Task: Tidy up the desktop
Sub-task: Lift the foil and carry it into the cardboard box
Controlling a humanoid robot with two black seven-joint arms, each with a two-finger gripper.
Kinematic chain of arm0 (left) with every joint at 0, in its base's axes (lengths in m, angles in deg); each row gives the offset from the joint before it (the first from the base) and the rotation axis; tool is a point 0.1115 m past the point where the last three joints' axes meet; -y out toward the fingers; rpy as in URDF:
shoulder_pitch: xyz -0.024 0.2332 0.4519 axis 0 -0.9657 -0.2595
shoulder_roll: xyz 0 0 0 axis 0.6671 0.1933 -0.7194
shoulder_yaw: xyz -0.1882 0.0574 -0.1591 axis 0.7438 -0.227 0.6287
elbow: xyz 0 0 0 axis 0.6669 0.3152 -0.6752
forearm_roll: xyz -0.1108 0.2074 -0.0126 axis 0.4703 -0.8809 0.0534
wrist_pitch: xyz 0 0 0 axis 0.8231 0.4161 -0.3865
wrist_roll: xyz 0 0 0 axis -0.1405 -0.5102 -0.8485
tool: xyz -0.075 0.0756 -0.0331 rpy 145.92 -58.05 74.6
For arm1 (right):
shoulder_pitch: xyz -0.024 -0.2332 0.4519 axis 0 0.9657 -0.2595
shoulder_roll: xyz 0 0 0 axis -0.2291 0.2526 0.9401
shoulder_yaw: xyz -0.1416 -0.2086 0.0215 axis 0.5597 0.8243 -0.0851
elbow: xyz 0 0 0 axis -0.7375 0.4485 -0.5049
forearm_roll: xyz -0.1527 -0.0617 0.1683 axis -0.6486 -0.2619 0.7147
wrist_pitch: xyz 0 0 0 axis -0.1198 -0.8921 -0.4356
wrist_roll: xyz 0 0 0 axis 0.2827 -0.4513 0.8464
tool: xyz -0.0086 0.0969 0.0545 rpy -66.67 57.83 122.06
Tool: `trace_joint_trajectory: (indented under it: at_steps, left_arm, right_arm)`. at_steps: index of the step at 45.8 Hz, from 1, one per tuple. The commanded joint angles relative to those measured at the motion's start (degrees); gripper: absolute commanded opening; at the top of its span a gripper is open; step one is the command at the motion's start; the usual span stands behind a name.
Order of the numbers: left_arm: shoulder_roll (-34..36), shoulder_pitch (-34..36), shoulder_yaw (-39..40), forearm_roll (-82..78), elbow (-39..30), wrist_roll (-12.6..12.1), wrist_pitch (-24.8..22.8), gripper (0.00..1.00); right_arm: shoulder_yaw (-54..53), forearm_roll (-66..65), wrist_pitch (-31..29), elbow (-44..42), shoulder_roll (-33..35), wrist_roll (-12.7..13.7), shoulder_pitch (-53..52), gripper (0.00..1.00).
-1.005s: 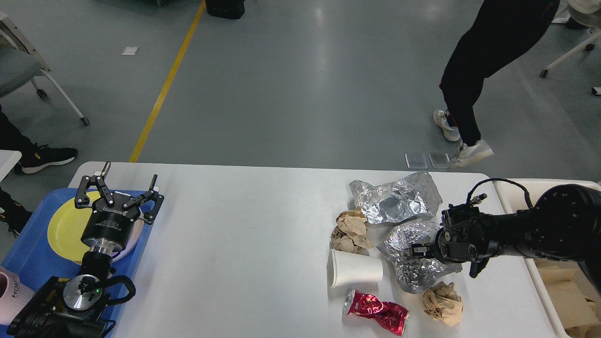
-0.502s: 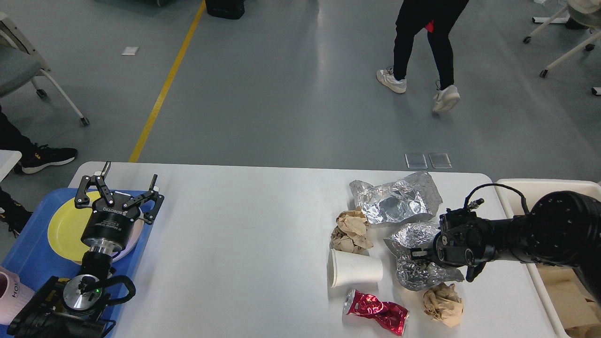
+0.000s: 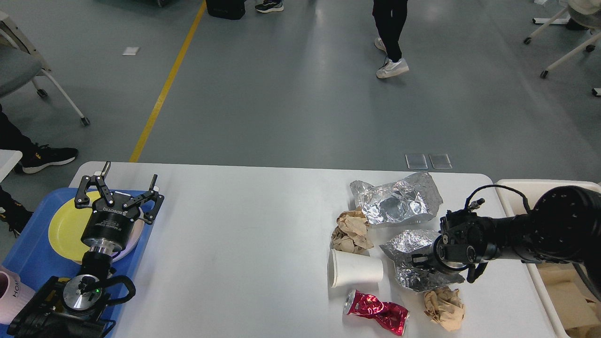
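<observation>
The right gripper (image 3: 419, 261) has sunk onto the crumpled silver foil wad (image 3: 413, 263) beside the white paper cup (image 3: 355, 268); whether it grips is unclear, though pickup looks imminent.

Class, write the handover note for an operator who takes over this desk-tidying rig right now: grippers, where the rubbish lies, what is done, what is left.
Left gripper: open, empty, above the yellow plate on the blue tray.
Right gripper: at the nearer crumpled foil; its jaws are seen end-on, so the grip is unclear.
On the desktop, right side: a second foil sheet, two brown paper wads, a tipped white paper cup, a crushed red can.
Done: nothing on the right side is cleared yet.
Left: move all six pieces, probably to the cream bin at the right.
</observation>
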Motion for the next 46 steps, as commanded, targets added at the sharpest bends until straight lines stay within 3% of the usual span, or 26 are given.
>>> trace_joint_trajectory:
  at_steps: [1, 8, 18, 19, 27, 35, 46]
  left_arm:
    - [0.0, 0.01, 0.0, 0.0, 0.0, 0.0, 0.0, 0.97]
    - [0.0, 0.01, 0.0, 0.0, 0.0, 0.0, 0.0, 0.97]
    - [0.0, 0.01, 0.0, 0.0, 0.0, -0.09, 0.0, 0.97]
    - [0.0, 0.01, 0.0, 0.0, 0.0, -0.09, 0.0, 0.97]
    - [0.0, 0.01, 0.0, 0.0, 0.0, -0.09, 0.0, 0.97]
    - [0.0, 0.01, 0.0, 0.0, 0.0, -0.09, 0.0, 0.97]
    - [0.0, 0.0, 0.0, 0.0, 0.0, -0.09, 0.0, 0.97]
  right_arm:
    - [0.02, 0.34, -0.22, 2.48, 2.07, 0.01, -1.99, 0.0]
    - [0.02, 2.35, -3.64, 6.78, 5.67, -0.07, -7.17, 0.0]
    - [0.55, 5.61, -17.87, 11.09, 10.5, -0.16, -17.45, 0.0]
    - [0.72, 5.87, -21.28, 12.92, 12.08, -0.16, -20.94, 0.0]
    - [8.09, 13.16, -28.78, 20.14, 14.29, -0.07, -36.43, 0.0]
    - [19.35, 19.84, -30.72, 30.24, 10.86, -0.16, -53.3, 0.0]
    - [23.75, 23.71, -30.98, 45.98, 12.62, -0.16, -70.36, 0.0]
